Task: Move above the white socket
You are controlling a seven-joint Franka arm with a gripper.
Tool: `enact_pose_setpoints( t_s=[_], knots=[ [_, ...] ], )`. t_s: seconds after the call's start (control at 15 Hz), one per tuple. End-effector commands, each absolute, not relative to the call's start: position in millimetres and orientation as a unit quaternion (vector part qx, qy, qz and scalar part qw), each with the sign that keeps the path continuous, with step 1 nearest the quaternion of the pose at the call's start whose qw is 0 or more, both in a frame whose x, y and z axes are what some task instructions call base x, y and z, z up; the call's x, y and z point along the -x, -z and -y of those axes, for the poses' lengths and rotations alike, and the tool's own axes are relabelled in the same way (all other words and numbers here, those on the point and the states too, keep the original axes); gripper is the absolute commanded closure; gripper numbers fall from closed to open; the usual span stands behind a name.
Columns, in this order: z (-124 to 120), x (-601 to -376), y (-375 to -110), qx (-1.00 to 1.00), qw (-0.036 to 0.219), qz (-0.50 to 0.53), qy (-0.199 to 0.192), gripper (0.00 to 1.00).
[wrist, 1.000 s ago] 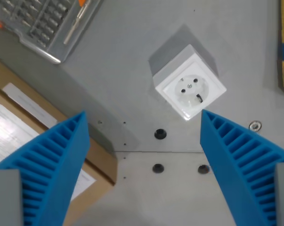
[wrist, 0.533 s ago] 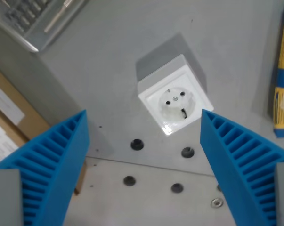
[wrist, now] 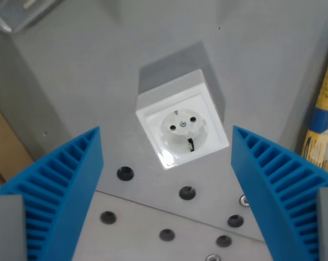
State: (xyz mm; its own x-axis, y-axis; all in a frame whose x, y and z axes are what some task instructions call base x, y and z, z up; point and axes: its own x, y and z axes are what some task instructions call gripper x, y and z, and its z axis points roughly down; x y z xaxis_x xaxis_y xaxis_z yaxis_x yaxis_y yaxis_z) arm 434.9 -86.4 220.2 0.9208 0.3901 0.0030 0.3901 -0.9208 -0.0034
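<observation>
At the wrist view's far left, a strip of brown cardboard [wrist: 1,149] shows at the edge of the grey table [wrist: 87,81], and the corner of a clear plastic case [wrist: 19,11] sits in the upper left; neither matters to the task. Next comes the left blue ribbed finger [wrist: 55,196] of the gripper [wrist: 166,196], which is spread wide and holds nothing, as suits a move that only calls for positioning. Between the two fingers, slightly right of centre and in the upper half of the gap, stands the white socket [wrist: 183,128], a square block resting on the table with its round face turned up toward the camera. Below it, a row of dark screw holes [wrist: 186,192] marks a seam in the table plate. The gripper looks nearly centred over the socket, so little correction seems left. At the right edge, beyond the right finger [wrist: 283,185], lies a blue and yellow package [wrist: 322,125], well apart from the socket.
</observation>
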Motion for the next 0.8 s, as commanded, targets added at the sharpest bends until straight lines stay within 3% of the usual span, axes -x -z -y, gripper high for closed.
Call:
enact_pose_setpoints(
  t_s=[0.07, 0.8],
  knots=[
    [94.8, -427.0, -208.2, 0.943, 0.012, 0.327, 0.068, 0.00],
    [109.3, -418.8, -177.8, 0.930, 0.020, 0.359, 0.078, 0.00]
  ],
)
